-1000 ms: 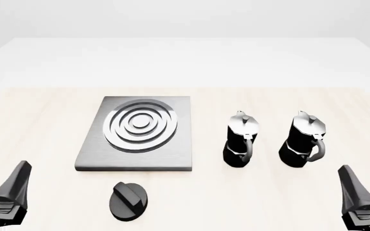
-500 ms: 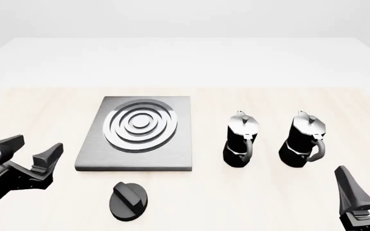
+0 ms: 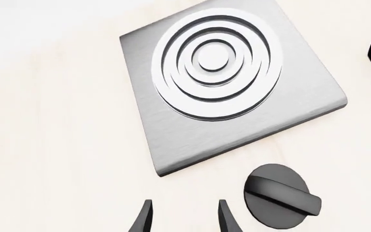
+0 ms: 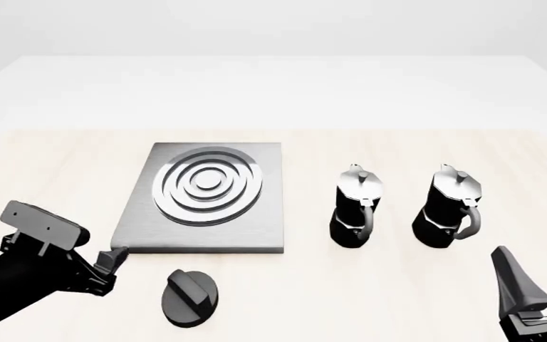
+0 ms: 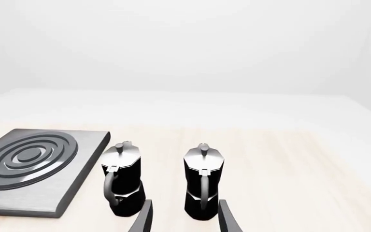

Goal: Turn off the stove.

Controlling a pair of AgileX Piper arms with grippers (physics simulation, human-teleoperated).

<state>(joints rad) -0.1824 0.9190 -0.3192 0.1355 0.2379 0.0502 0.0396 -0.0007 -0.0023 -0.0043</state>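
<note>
Left arm has swung inward since half a second ago: left gripper now sits low by the stove's near-left corner, earlier it was further left near the table edge. Right gripper barely shifted, stays at the lower right. Stove, knob and pots unchanged.

Stove lies flat on the pale wood table, left of centre, silver burner rings on top. Round black knob with raised bar lies on the table just in front of the slab, apart from it, bar running diagonally.

Left gripper is just left of the knob and not touching it, near the slab's front-left corner. Left wrist view: both fingertips apart with bare table between, jaws open and empty; knob sits off to one side of the fingers, stove beyond.

Right gripper jaws open, empty, fingertips spread in the right wrist view. Two black-and-silver moka pots stand upright side by side right of the stove, ahead of the right gripper.
</note>
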